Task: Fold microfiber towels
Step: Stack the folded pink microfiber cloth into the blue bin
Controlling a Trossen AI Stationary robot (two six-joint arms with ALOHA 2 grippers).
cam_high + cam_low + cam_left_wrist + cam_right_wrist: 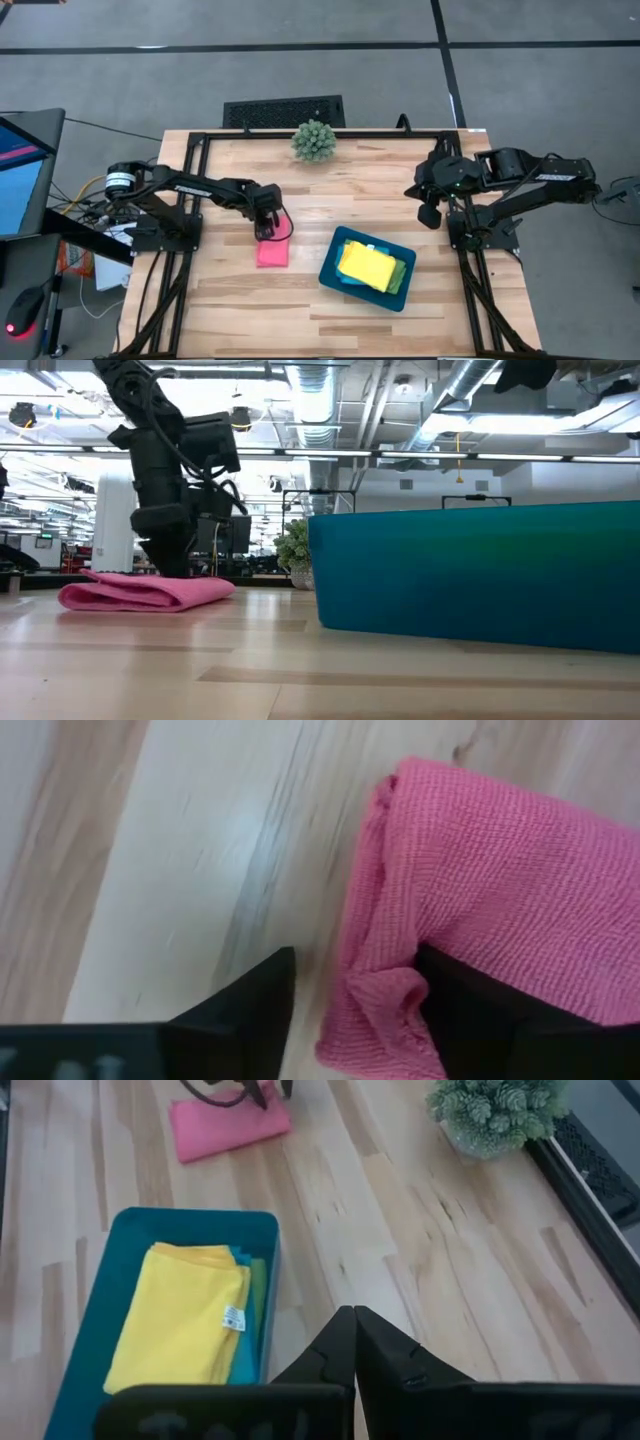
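A folded hot pink towel (271, 252) (150, 592) lies flat on the wooden table, left of the middle. My left gripper (268, 230) (355, 1010) stands open over its far end, pointing down, with the towel's folded edge (385, 990) between the fingers. The dark teal tray (327, 272) (130, 1230) holds a folded yellow towel (366, 265) (185, 1315) on top of a blue one (240, 1350) and a green one (258, 1280). My right gripper (430, 214) (355, 1330) hangs shut above the table's right side, holding nothing. My left gripper comes at the pink towel from above, at its far end. One finger (480, 1020) stands over the towel's top layer, the other (250, 1010) over bare wood beside it. The bunched folded edge (380, 1005) lies in the gap. The finger over the towel touches the cloth.
A spiky green ball plant (315, 140) (495, 1110) stands at the far edge, in the middle. The tray's wall (480, 575) fills the right of the low view. Bare wood lies between towel and tray and along the near edge.
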